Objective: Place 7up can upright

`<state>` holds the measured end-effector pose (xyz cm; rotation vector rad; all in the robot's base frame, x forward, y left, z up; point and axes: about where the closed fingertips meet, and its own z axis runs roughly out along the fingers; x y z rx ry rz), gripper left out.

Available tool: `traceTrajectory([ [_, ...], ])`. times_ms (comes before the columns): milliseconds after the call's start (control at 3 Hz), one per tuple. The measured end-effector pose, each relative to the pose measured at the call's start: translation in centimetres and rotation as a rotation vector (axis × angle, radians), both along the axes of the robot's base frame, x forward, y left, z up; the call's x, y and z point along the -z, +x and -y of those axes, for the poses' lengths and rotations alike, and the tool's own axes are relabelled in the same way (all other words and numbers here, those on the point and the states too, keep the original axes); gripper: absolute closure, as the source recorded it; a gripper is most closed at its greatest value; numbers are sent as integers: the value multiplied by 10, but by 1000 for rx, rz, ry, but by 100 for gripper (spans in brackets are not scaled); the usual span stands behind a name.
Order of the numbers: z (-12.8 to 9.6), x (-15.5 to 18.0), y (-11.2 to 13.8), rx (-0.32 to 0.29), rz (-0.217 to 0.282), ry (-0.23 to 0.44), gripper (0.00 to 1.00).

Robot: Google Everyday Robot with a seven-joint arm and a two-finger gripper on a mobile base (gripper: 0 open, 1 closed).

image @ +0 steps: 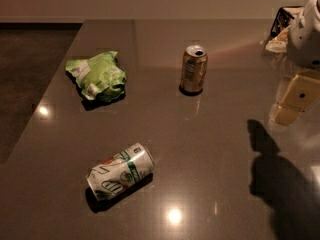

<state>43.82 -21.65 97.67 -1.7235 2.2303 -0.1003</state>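
Lying on its side at the near left of the desk (210,149), the 7up can (120,178) is not yet touched | gripper (296,100) seen at far right, well apart; released or clenched cannot be told | next: can must be reached, grasped, stood up.

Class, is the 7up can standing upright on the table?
No: the 7up can lies on its side on the table, while the gripper hangs apart from it at the right edge.
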Motion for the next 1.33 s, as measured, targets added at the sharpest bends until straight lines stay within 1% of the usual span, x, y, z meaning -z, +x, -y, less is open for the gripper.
traceTrajectory([
  [333,0,0,0,-1,0,0,0],
  [667,-13,7,3,-42,1,0,0],
  [1000,-44,21,1,-139,-29,-34,0],
  [1333,-75,37,3,-238,-82,-68,0],
])
